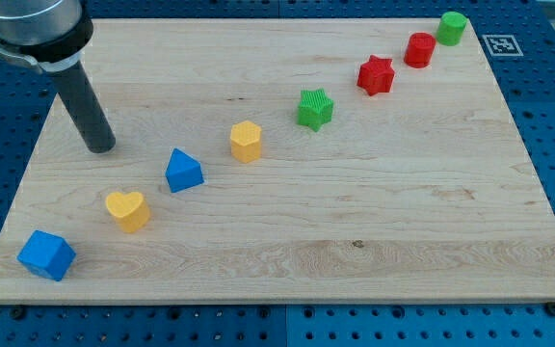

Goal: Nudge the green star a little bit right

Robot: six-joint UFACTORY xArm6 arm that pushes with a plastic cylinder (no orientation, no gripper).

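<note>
The green star point(314, 108) sits on the wooden board point(355, 222), above the middle. My tip point(100, 147) rests on the board at the view's left, far to the left of the green star. Between them lie a yellow hexagon block point(246, 141) and a blue triangle block point(183, 172). The rod rises up and to the left from the tip to the arm's grey end at the top left corner.
A red star point(376, 75), a red cylinder point(419, 49) and a green cylinder point(452, 28) run up to the top right. A yellow heart point(127, 209) and a blue cube point(46, 254) lie at the bottom left. A marker tag point(499, 44) sits off the board's top right corner.
</note>
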